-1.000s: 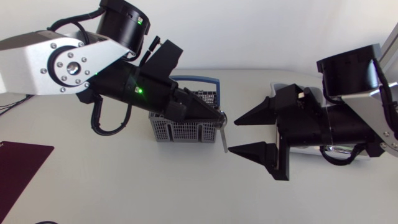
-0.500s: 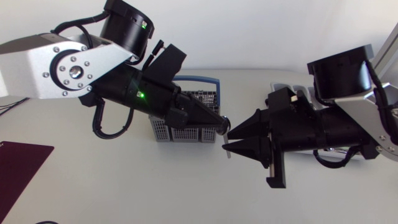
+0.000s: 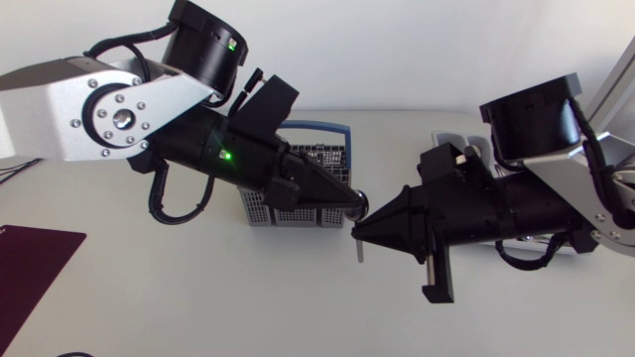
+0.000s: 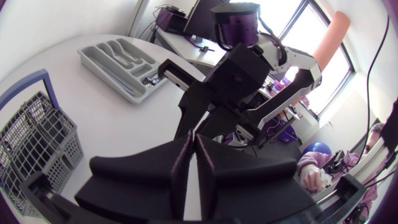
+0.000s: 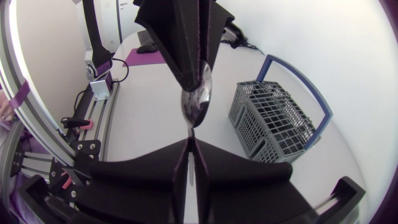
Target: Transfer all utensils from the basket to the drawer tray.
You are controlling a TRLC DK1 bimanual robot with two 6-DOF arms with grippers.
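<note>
Head view: left gripper [image 3: 358, 203] and right gripper [image 3: 359, 230] meet tip to tip just beside the basket [image 3: 283, 215]. The spoon [image 3: 359, 250] is between them, handle end poking below. Tray [image 3: 448, 139] mostly hidden behind the right arm

Left wrist view: own fingers pinched narrow; spoon not discernible

Right wrist view: own fingers closed on the handle, bowl in the left's tips

Risk: both arms pulling at once could twist the spoon; a release onto a slack pinch would drop it on the table [image 3: 198, 297]

No readable writing

Grey wire-grid basket [image 3: 283, 211] with a blue handle, on a white table [image 3: 198, 297]. Shiny silver spoon [image 5: 197, 102]; pale grey drawer tray [image 4: 121, 62]. Matte black left pincer [image 3: 357, 203] and right pincer [image 3: 361, 230]; maroon mat [image 3: 30, 263].
</note>
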